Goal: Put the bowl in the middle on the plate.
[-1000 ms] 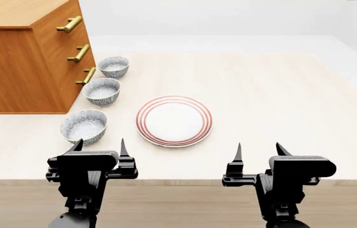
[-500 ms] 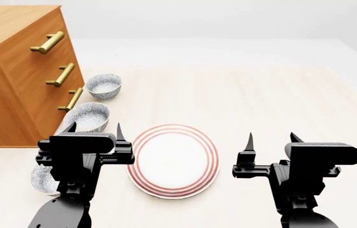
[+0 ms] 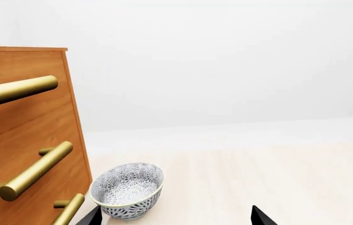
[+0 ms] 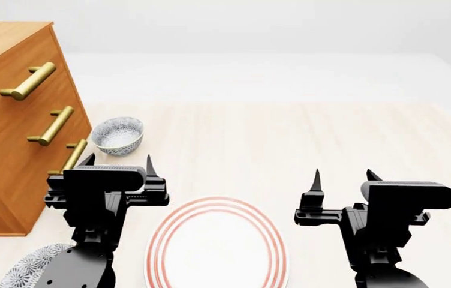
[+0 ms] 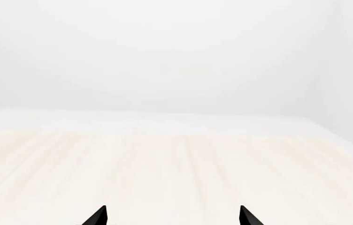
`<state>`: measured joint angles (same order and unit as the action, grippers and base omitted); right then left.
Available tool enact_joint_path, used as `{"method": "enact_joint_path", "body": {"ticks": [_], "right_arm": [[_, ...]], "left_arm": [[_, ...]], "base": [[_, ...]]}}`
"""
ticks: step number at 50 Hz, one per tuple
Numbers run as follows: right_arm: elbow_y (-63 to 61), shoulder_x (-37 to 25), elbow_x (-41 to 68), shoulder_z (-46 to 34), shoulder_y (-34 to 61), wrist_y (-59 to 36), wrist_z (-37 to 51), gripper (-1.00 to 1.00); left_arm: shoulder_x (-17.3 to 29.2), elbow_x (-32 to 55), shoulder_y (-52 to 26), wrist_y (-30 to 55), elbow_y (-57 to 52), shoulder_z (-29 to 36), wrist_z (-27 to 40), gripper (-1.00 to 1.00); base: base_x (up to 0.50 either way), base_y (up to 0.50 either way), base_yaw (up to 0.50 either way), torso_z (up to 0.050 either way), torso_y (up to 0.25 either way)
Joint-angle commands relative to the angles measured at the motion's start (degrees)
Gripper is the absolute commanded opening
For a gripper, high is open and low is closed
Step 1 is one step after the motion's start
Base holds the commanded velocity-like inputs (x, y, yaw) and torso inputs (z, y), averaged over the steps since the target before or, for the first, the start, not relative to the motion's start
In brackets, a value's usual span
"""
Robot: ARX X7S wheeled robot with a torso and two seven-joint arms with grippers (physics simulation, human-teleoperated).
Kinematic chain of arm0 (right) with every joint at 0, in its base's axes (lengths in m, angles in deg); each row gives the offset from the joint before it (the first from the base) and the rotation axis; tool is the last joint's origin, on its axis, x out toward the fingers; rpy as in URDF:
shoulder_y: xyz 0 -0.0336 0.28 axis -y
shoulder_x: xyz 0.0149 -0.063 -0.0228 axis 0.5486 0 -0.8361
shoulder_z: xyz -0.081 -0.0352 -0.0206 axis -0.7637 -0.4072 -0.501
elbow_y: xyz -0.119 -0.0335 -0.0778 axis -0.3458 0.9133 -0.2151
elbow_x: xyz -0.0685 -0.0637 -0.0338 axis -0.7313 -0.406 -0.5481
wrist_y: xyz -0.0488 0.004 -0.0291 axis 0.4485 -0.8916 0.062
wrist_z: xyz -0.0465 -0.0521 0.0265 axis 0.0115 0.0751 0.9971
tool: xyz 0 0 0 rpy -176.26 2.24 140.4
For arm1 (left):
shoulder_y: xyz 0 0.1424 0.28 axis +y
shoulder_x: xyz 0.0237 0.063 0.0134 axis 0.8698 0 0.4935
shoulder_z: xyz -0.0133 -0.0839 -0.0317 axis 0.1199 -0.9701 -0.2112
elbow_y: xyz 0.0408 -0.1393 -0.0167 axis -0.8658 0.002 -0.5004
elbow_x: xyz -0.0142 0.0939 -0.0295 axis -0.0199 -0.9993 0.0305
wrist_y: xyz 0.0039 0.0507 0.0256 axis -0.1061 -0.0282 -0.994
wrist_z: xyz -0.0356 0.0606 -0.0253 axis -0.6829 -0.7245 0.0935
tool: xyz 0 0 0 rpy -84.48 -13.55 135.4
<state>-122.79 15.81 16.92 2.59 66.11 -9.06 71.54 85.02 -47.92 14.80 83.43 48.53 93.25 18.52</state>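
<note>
Bowl seemingly hidden; both grippers [image 4: 117, 165] [image 4: 342, 180] spread, empty.

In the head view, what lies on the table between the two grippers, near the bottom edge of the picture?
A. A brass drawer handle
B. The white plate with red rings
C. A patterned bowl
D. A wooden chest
B. The plate with its red rings lies between the left gripper and the right gripper, cut off by the bottom edge, and nothing rests on it.
</note>
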Motion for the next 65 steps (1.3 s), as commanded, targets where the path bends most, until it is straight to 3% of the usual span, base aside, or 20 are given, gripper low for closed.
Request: {"method": "enact_joint_path", "body": {"ticks": [1,7,10,12,13,15,16,17,31,35,42,44,65], "right_arm": [[0.34,-0.26,0.9,0.07,-0.19,0.22,0.21,1.0],[1.06,-0.67,0.6,-0.74,-0.06,-0.01,0.62,1.0],[1.15,-0.68,0.82,-0.54,0.06,-0.28,0.82,1.0],[1.34,-0.68,0.84,-0.38,0.34,-0.83,1.15,1.0],[1.48,-0.68,1.16,-0.04,0.55,-1.38,1.11,1.0],[1.73,-0.73,1.2,-0.1,0.55,-1.21,1.18,1.0],[5.84,-1.03,0.68,-1.21,1.07,-0.01,0.8,1.0],[6.05,-1.02,0.73,-1.27,1.12,0.14,0.8,1.0],[6.64,-1.29,1.34,-1.74,0.98,0.62,1.08,1.0],[7.42,-1.35,1.4,-1.97,0.98,1.03,1.17,1.0],[7.81,-1.49,1.74,-1.94,0.89,1.37,1.33,1.0],[8.05,-1.53,1.85,-1.87,0.91,1.48,1.38,1.0],[9.22,-1.89,2.56,-2.26,0.78,2.34,2.0,1.0]], "left_arm": [[0.38,0.23,0.12,-0.27,0.27,0.44,0.51,1.0],[0.62,0.56,-0.25,0.96,0.24,0.73,0.62,1.0],[0.89,0.2,-2.79,7.27,0.19,1.51,1.37,1.0],[1.26,-0.21,-6.87,15.08,-1.61,1.81,2.42,1.0],[2.25,2.13,-15.46,23.68,-4.39,1.08,0.77,1.0],[3.1,3.07,-19.67,38.0,-4.37,2.06,-0.37,1.0],[6.46,3.27,-28.26,46.6,4.23,8.95,-3.62,1.0],[6.47,3.36,-36.86,51.08,12.82,9.03,-3.73,1.0],[6.47,3.73,-38.89,49.52,18.99,10.02,-4.0,1.0],[5.88,3.23,-42.94,54.15,26.88,12.33,-2.91,1.0],[5.26,4.55,-46.08,53.59,35.64,13.72,-4.47,1.0],[5.07,4.62,-47.75,50.87,40.68,14.58,-5.43,1.0],[3.01,4.62,-48.54,42.63,54.16,14.66,-5.96,1.0]], "base": [[0.0,0.0,0.0,0.0,0.0],[0.0,0.0,0.0,0.0,0.0],[0.0,0.0,0.0,0.0,0.0],[0.0,0.0,0.0,0.0,0.0],[0.0,0.0,0.0,0.0,0.0],[0.0,0.0,0.0,0.0,0.0],[0.0,0.0,0.0,0.0,0.0],[0.0,0.0,0.0,0.0,0.0],[0.0,0.0,0.0,0.0,0.0],[0.0,0.0,0.0,0.0,0.0],[0.0,0.0,0.0,0.0,0.0],[0.0,0.0,0.0,0.0,0.0],[0.0,0.0,0.0,0.0,0.0]]}}
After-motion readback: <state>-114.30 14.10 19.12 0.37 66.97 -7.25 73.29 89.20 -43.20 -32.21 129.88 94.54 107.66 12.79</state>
